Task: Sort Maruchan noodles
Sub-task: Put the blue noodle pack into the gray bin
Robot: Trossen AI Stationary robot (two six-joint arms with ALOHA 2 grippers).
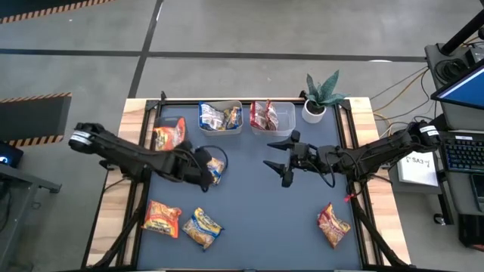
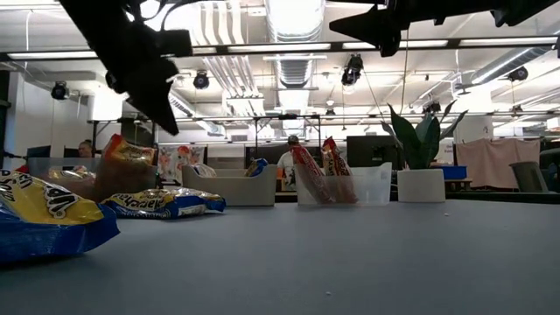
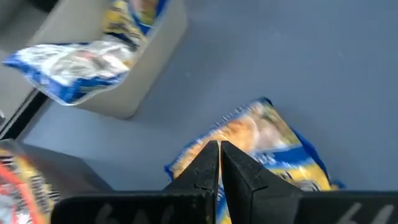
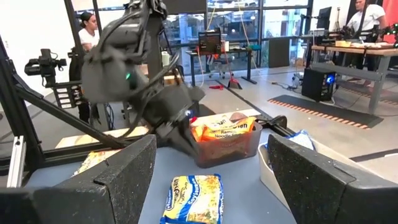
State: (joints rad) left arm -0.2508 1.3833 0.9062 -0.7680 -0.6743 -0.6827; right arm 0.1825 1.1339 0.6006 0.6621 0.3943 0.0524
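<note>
Above the surface's (image 1: pixel 249 227) open blue middle, the right tool (image 1: pixel 281 161) hangs wide and empty. Left tool (image 1: pixel 211 168), pinched shut, hovers over a yellow-and-blue packet (image 3: pixel 267 146). Other noodle packets (image 1: pixel 181 223) lie near the front edge and in the rear tubs (image 1: pixel 281 119).

Yellow-and-blue packet (image 3: pixel 273 152) partly hidden behind left claw (image 3: pixel 219 163), nearest packet (image 2: pixel 44 214) cropped
</note>
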